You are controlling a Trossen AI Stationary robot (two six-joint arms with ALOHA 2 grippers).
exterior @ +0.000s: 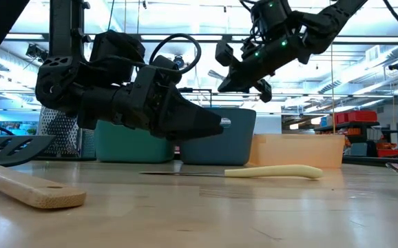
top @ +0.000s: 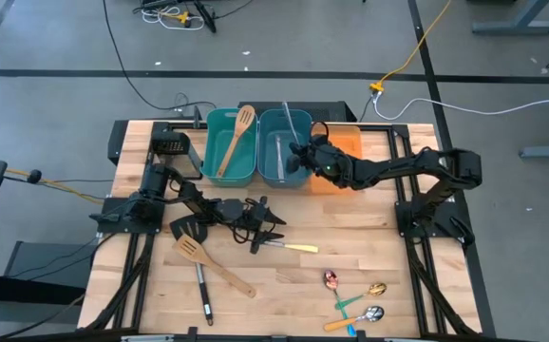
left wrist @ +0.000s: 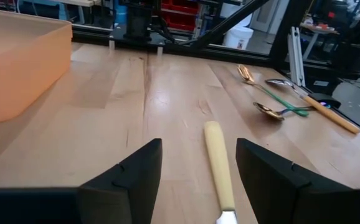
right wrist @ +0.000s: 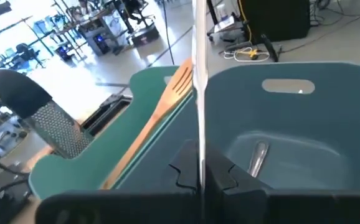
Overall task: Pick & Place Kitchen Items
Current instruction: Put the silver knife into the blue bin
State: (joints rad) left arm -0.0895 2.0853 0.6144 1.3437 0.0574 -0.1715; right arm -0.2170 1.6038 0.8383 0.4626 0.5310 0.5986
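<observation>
Kitchen items are lying spread over the wooden table (top: 350, 237). Near the middle, the left gripper (left wrist: 198, 180) is hovering low with its fingers half open, straddling the yellow-handled knife (top: 289, 247), which is lying flat on the wood. At the far side, the right gripper (top: 298, 150) is hanging above the blue bin (top: 284, 171), clenched on a silver knife (right wrist: 198, 74) held upright. A wooden spatula (top: 236, 142) is leaning in the teal bin (top: 213, 157), and three spoons (top: 360, 299) are lying at the near right.
</observation>
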